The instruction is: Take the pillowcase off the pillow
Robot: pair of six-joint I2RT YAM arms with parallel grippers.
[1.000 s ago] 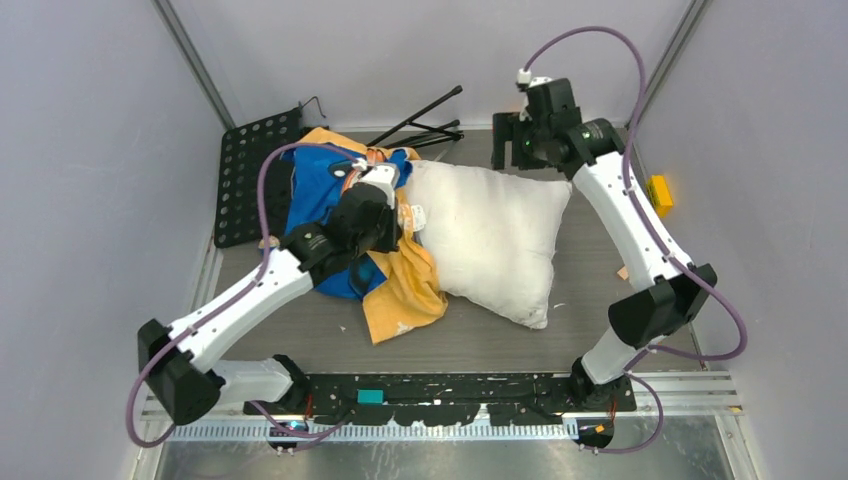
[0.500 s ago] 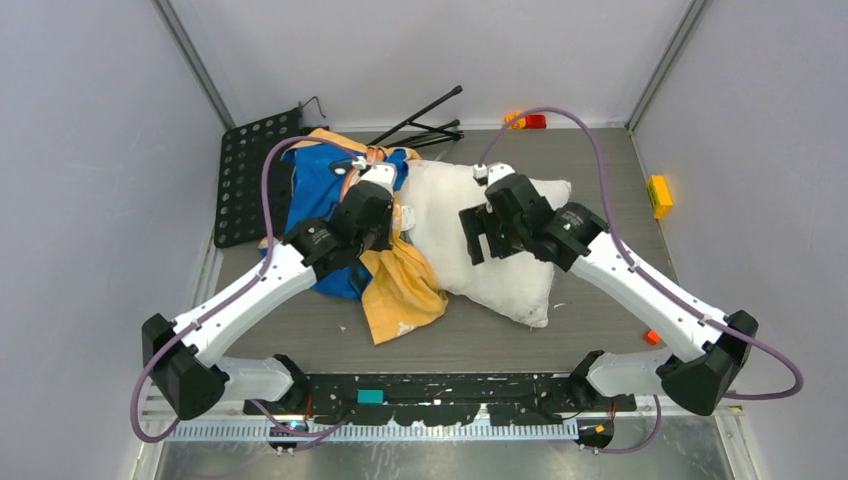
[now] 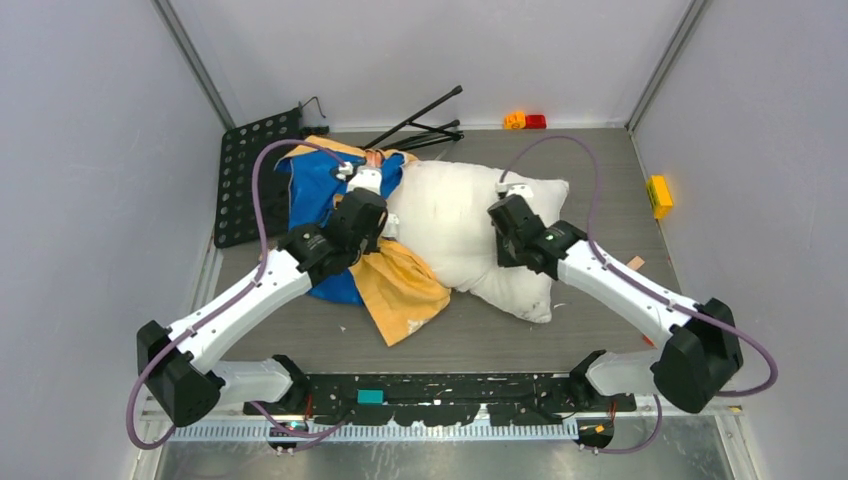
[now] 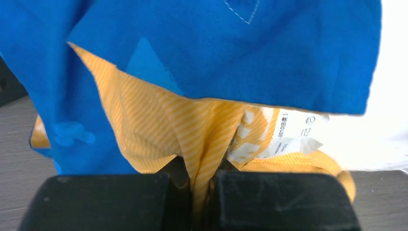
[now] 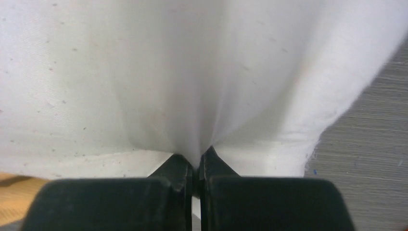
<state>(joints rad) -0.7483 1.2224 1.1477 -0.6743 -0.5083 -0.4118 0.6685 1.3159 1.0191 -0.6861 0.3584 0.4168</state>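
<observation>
The white pillow (image 3: 450, 215) lies mid-table, mostly bare. The pillowcase (image 3: 312, 188), blue with an orange-yellow reverse, is bunched at the pillow's left end and trails toward the front. My left gripper (image 3: 380, 232) is shut on a fold of the orange striped pillowcase fabric (image 4: 204, 144), which is pinched between its fingers (image 4: 269, 202). A white label (image 4: 288, 132) shows beside that fold. My right gripper (image 3: 503, 245) presses into the pillow's right half. In the right wrist view it (image 5: 197, 161) is shut on a pleat of the white pillow cloth (image 5: 144, 72).
A black perforated plate (image 3: 250, 170) lies at the back left, partly under the pillowcase. Black tripod legs (image 3: 420, 120) lie at the back. Small red and orange blocks (image 3: 525, 121) sit by the back wall, a yellow block (image 3: 658, 195) by the right wall.
My right arm swung from the back right corner down onto the pillow and its jaws closed on the white cloth. The left gripper kept its hold and barely moved.
</observation>
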